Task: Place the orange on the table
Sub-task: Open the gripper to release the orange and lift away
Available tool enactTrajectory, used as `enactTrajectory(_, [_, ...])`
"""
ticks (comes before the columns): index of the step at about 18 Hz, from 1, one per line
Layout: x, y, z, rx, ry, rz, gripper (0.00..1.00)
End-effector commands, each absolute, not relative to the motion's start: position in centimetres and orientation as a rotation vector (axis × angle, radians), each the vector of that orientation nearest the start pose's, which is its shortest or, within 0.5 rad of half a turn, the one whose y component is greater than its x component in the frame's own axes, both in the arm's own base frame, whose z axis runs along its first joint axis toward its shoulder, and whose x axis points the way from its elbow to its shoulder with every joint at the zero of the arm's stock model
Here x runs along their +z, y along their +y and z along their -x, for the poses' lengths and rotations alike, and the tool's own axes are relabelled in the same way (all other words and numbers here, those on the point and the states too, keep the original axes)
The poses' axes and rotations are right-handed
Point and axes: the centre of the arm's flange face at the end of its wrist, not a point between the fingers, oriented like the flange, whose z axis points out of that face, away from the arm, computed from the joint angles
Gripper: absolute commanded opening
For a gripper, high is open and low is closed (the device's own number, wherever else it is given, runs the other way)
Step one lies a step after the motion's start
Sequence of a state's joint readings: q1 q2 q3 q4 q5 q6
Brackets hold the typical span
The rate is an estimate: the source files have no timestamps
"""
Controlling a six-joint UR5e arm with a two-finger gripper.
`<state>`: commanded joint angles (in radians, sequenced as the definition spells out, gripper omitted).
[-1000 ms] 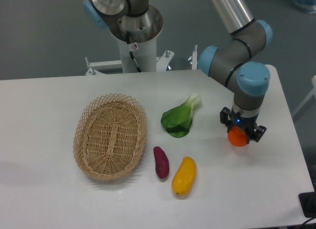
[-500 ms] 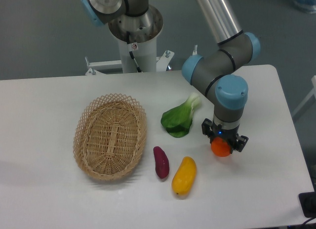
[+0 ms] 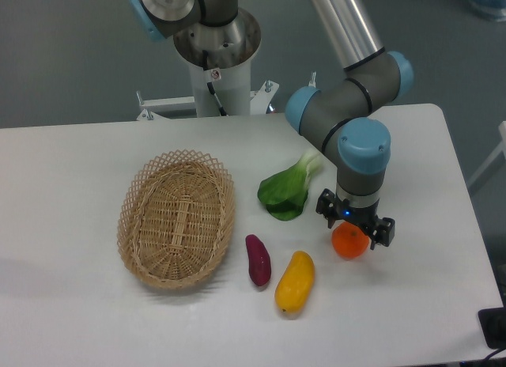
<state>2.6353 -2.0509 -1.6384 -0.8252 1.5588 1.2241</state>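
Hand (image 3: 351,234) over the orange (image 3: 349,242), fingertips and contact hidden.

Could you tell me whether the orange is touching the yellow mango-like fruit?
Apart: the camera view shows bare table between the orange and the yellow fruit.

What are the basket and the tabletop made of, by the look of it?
Basket: woven wicker or rattan, tan and matte; open-weave strands and a looped rim show. Table: smooth white matte top, likely laminate or painted board; no grain or seams show, so the core is unclear.
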Motion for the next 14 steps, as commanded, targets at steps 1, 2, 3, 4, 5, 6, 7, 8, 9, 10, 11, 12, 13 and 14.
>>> enactTrajectory(1, [25.9,42.9,50.6,0.246,0.229,2.996,1.0])
enactTrajectory(2, [26.2,42.2,51.4,0.22,0.202,2.955,1.0])
enactTrajectory(3, [26.9,41.6,52.0,0.203,0.176,2.906,1.0])
enactTrajectory(4, [27.6,40.9,52.7,0.194,0.154,2.872,1.0])
enactTrajectory(5, [27.8,40.3,53.2,0.184,0.15,2.87,1.0])
enactTrajectory(6, [28.3,39.8,53.8,0.172,0.135,2.876,1.0])
enactTrajectory(7, [28.7,39.3,54.5,0.15,0.13,2.887,1.0])
enactTrajectory(8, [29.2,39.0,54.9,0.127,0.138,2.9,1.0])
enactTrajectory(9, [29.6,38.6,55.3,0.111,0.139,2.925,1.0])
enactTrajectory(10, [29.7,38.3,55.6,0.109,0.149,2.965,1.0])
enactTrajectory(11, [29.9,37.8,56.0,0.127,0.167,3.01,1.0])
enactTrajectory(12, [30.0,37.1,56.5,0.152,0.201,3.049,1.0])
enactTrajectory(13, [29.8,36.2,57.0,0.157,0.245,3.066,1.0])
enactTrajectory(14, [29.7,35.0,57.7,0.161,0.332,3.066,1.0])
